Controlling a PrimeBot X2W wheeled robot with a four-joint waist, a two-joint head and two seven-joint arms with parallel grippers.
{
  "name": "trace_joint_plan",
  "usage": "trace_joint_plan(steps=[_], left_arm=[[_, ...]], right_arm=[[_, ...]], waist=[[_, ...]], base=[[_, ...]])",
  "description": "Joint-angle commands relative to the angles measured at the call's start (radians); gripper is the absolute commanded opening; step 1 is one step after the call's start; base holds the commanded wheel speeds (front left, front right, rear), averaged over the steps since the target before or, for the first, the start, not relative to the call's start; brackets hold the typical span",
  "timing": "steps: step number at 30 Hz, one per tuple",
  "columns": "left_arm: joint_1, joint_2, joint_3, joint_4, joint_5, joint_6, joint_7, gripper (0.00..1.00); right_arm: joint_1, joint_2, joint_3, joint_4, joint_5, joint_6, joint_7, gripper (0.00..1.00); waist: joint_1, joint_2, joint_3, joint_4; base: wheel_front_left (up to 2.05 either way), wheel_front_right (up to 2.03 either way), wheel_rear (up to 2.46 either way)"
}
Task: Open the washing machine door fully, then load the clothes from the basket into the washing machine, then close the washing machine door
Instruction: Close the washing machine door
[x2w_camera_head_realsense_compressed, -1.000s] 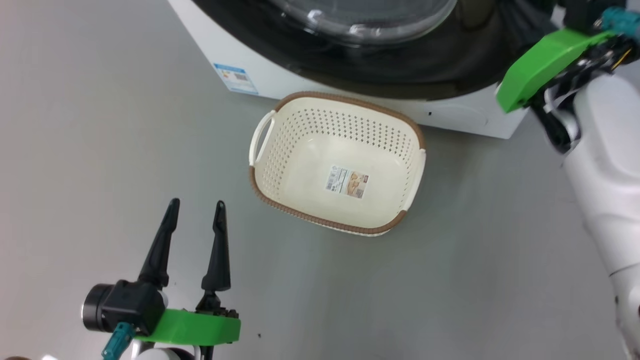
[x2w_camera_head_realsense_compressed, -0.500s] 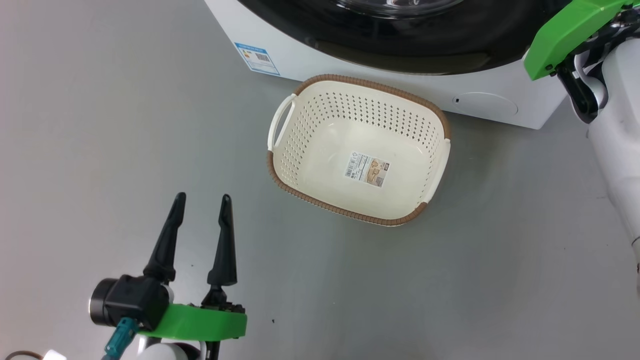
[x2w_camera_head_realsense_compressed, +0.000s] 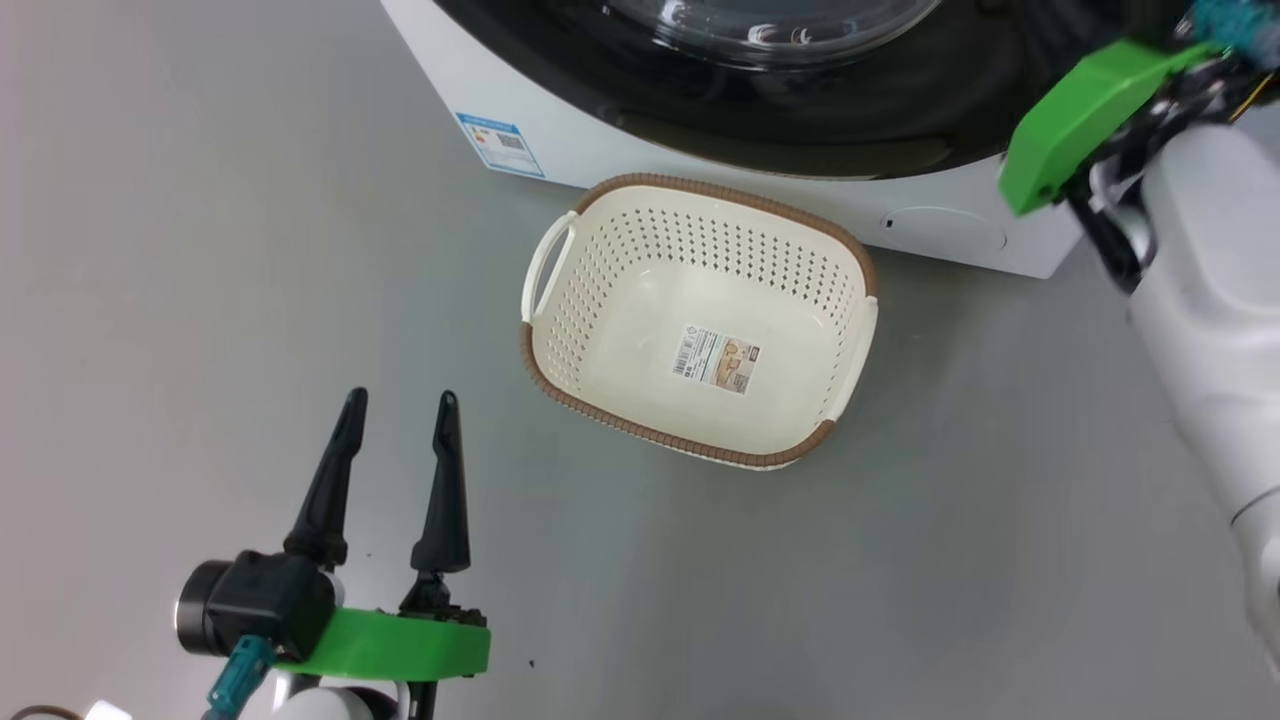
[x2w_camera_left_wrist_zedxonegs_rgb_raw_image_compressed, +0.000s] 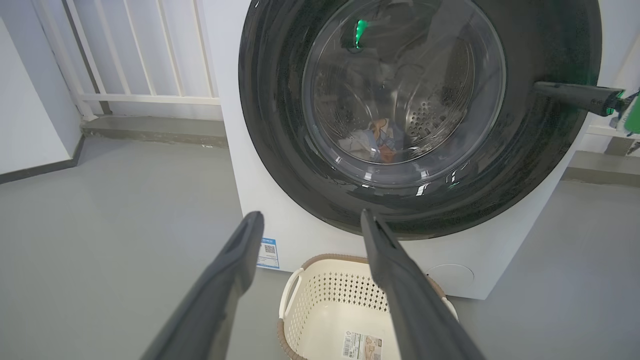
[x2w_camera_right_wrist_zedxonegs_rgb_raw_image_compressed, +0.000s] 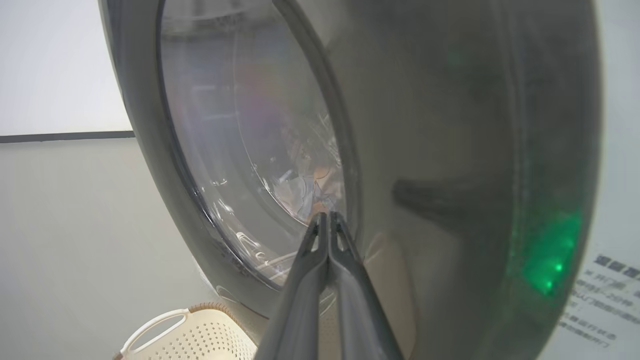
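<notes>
**A:** Head view first. Where does everything lie?

**B:** The basket (x2w_camera_head_realsense_compressed: 600, 290) sits on the grey floor just in front of the washing machine (x2w_camera_head_realsense_compressed: 560, 150), with nothing in it. The left gripper (x2w_camera_head_realsense_compressed: 400, 395) hangs at the near left, fingers spread wide and holding nothing.

**A:** And the left wrist view?

**B:** The washing machine door (x2w_camera_left_wrist_zedxonegs_rgb_raw_image_compressed: 280, 125) looks flush with the front, or very nearly. The clothes (x2w_camera_left_wrist_zedxonegs_rgb_raw_image_compressed: 377, 142) lie low in the drum, seen through the glass. The right gripper (x2w_camera_left_wrist_zedxonegs_rgb_raw_image_compressed: 545, 90) comes in from the right and lies against the door's black ring.

**A:** Right wrist view?

**B:** Its two fingers are pressed together with nothing between them, and the tips are close to the ring beside the glass. The picture is too blurred to tell whether they touch.

**A:** So the step is closing?

**B:** I judge so — loading looks done. To do it well, push with the closed tips on the black ring, not on the bulging glass, straight into the machine until the latch catches. The tips could skid on that glossy surface, so push slowly.

**A:** Any writing?

**B:** The blue sticker (x2w_camera_head_realsense_compressed: 500, 143) carries a square code, and the basket label (x2w_camera_head_realsense_compressed: 716, 358) has a barcode and a small picture. The white notice (x2w_camera_right_wrist_zedxonegs_rgb_raw_image_compressed: 605, 295) has printed characters — all of it too small or blurred to read. I can make out no brand.
</notes>
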Motion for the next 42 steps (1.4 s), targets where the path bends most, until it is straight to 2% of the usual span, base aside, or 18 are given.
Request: trace_joint_plan(steps=[1,7,15,16,17,18,19,20,31,42], left_arm=[[-0.009,0.017,0.038,-0.014,0.003,0.000,-0.009,1.00],[0.004,0.017,0.052,0.003,0.022,-0.016,-0.009,1.00],[0.026,0.017,0.081,0.027,0.053,-0.041,-0.009,1.00],[0.027,0.018,0.085,0.028,0.055,-0.044,-0.009,1.00],[0.029,0.018,0.089,0.029,0.058,-0.046,-0.009,1.00],[0.031,0.018,0.092,0.031,0.058,-0.048,-0.009,1.00],[0.032,0.018,0.096,0.032,0.059,-0.050,-0.009,1.00],[0.034,0.018,0.099,0.033,0.062,-0.052,-0.009,1.00],[0.066,0.036,0.122,0.063,0.069,-0.067,-0.009,1.00],[0.084,0.058,0.132,0.084,0.061,-0.069,-0.009,1.00]], right_arm=[[0.037,0.030,0.016,-0.027,0.015,0.001,-0.009,0.00],[0.158,0.035,0.033,-0.129,0.050,0.001,-0.012,0.00],[0.423,0.031,-0.051,-0.412,0.027,0.001,-0.013,0.00],[0.450,0.033,-0.062,-0.437,0.023,0.001,-0.013,0.07],[0.477,0.034,-0.076,-0.463,0.015,0.001,-0.013,0.20],[0.505,0.037,-0.087,-0.487,0.010,0.001,-0.013,0.41],[0.531,0.039,-0.098,-0.509,0.004,0.001,-0.013,0.83],[0.557,0.042,-0.113,-0.531,-0.001,0.001,-0.013,1.00],[0.810,0.124,-0.262,-0.706,-0.052,0.001,0.027,1.00],[0.998,0.192,-0.381,-0.843,-0.094,0.001,0.078,1.00]], waist=[[0.0001,0.0000,-0.014,-0.012],[0.0001,0.0000,-0.053,-0.043],[0.0001,0.0000,-0.118,-0.110],[0.0001,0.0000,-0.123,-0.117],[0.0001,0.0000,-0.129,-0.124],[0.0001,0.0000,-0.133,-0.130],[0.0001,0.0000,-0.137,-0.136],[0.0001,0.0000,-0.142,-0.141],[0.0001,0.0000,-0.214,-0.206],[0.0001,0.0000,-0.260,-0.286]], base=[[0.00,0.00,0.00],[0.00,0.00,0.00],[0.00,0.00,0.00],[0.00,0.00,0.00],[0.00,0.00,0.00],[0.00,0.00,0.00],[0.00,0.00,0.00],[0.00,0.00,0.00],[0.00,0.00,0.00],[0.00,0.00,0.00]])
